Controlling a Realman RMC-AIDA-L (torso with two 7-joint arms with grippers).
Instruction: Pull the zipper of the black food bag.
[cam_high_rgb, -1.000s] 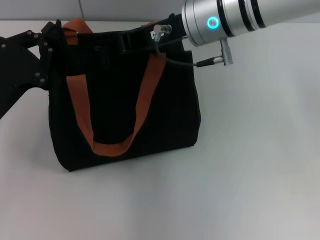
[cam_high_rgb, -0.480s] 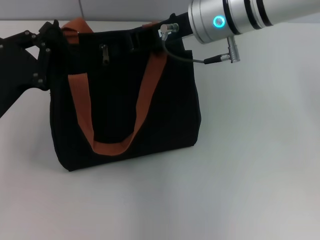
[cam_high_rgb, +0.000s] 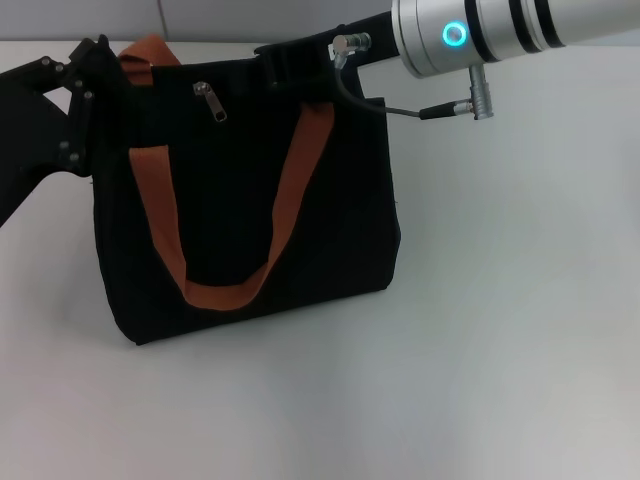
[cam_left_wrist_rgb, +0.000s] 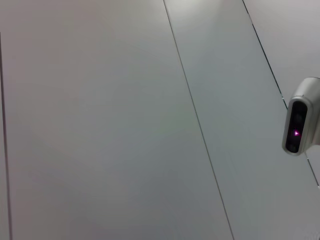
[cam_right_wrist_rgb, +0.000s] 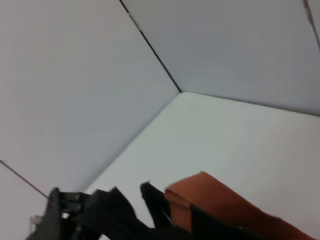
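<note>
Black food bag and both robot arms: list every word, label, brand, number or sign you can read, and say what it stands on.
None: no readable text shows in any view.
The black food bag is plain fabric with no print or label.
The right arm carries only a glowing blue ring, not a letter or number.

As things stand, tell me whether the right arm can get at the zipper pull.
Probably yes. The zipper hangs exposed on the black food bag near its top edge; the right gripper is at the same edge, further along, nothing between. The left gripper is at the opposite corner.
</note>
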